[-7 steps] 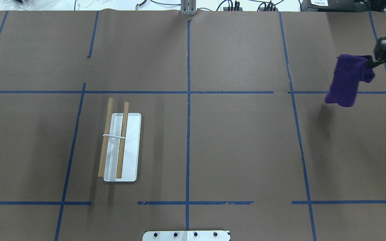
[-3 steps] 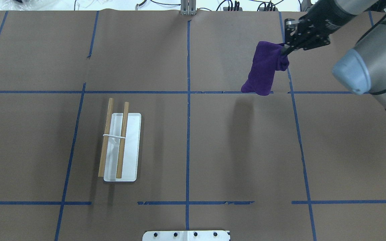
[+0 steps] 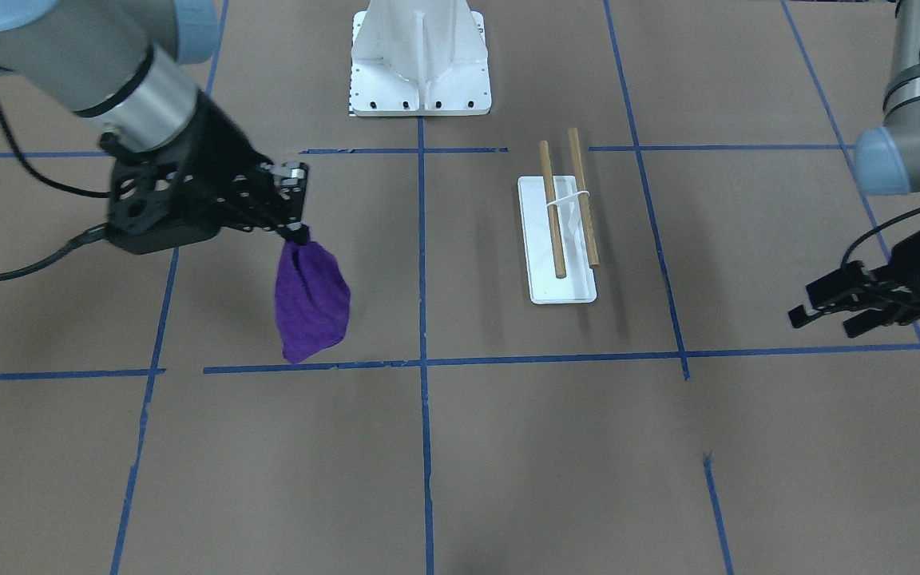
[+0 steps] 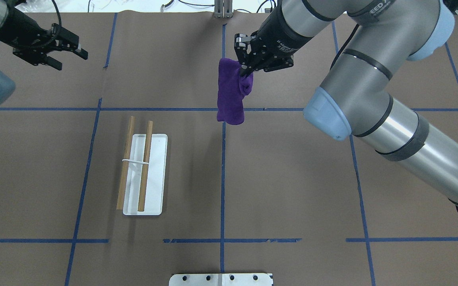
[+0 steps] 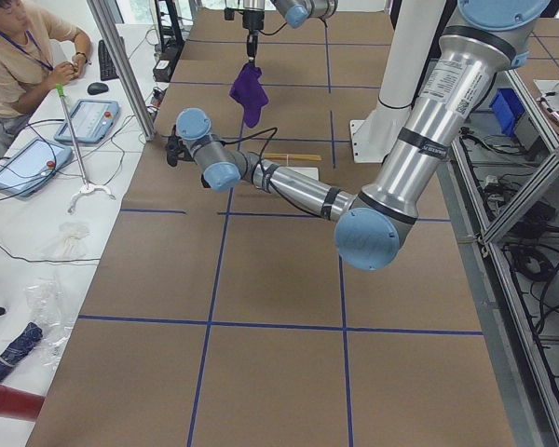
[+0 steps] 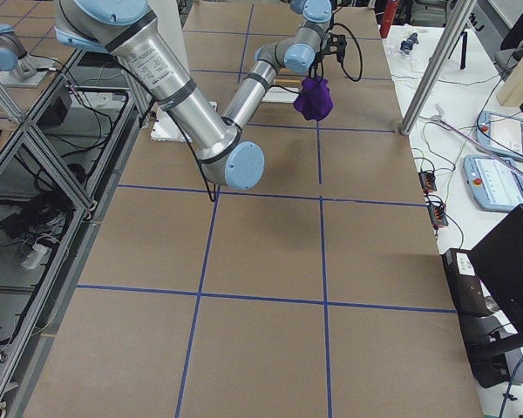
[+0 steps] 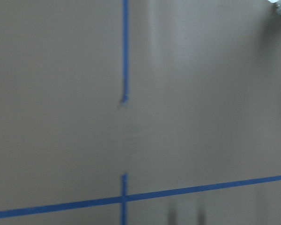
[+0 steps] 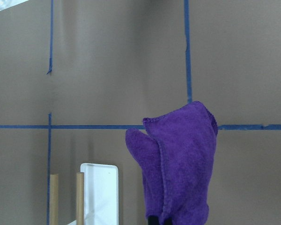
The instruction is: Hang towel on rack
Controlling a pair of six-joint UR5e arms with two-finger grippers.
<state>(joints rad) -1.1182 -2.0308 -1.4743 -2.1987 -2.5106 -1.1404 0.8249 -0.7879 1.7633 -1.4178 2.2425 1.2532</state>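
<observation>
The deep-purple towel (image 4: 231, 93) hangs bunched from my right gripper (image 4: 245, 72), which is shut on its top edge, above the table's centre line at the far side. It also shows in the front view (image 3: 312, 303) and the right wrist view (image 8: 178, 159). The rack (image 4: 145, 167) stands on its white base (image 4: 156, 178) to the near left of the towel, both dowels bare. The front view shows the rack (image 3: 553, 216) too. My left gripper (image 4: 72, 59) is open and empty at the far left, well away from the rack; the front view shows it (image 3: 823, 319) too.
The large white bolted pedestal (image 3: 420, 64) sits at the robot's side of the table. Blue tape lines cross the brown paper. A seated operator (image 5: 23, 56), control pendants (image 5: 84, 119) and a metal post (image 5: 121, 65) are beyond the far edge.
My right gripper has carried the towel left from the table's right edge to the centre line. My left arm has come into view at the far left.
</observation>
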